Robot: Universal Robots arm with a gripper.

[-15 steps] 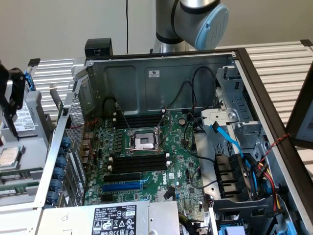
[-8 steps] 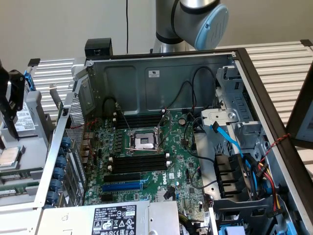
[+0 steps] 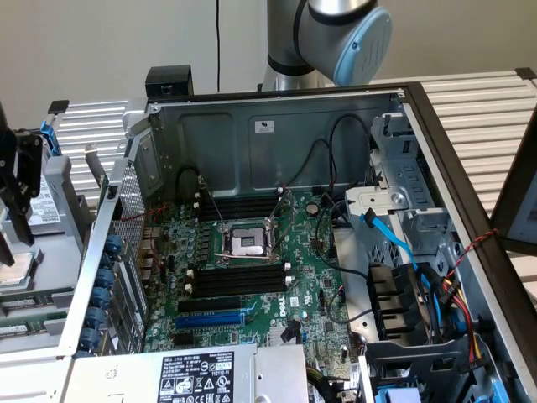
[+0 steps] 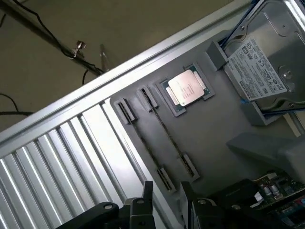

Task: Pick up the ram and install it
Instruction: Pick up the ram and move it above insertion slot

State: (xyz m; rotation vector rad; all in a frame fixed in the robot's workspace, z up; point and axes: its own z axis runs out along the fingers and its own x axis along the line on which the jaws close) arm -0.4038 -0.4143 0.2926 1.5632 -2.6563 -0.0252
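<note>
**A:** Nearest us is the gripper. Its fingers are spread with nothing between them, and it hangs close over the grey tray.

**B:** Agreed. The ram stands on edge in its holder on that tray, one end clip just beside the fingertips. We see no contact yet.

**A:** The risk, as we judge it, is that the stick is thin and edge-up. Fingers closing off-centre could pinch a clip instead, or tilt the stick and jam it in the holder.

**B:** We'd add the second holder row just beside it, which a finger could catch. We cannot tell whether it carries a stick.

**A:** Farther along the tray is the processor chip, then the hard drive. Both are apart from the fingers.

**B:** On the surface: the tray rests on a ribbed metal table, beside the open computer case. The black memory slots on its board look empty.

**A:** Beyond that we note a beige floor and a plain wall behind the case.
</note>
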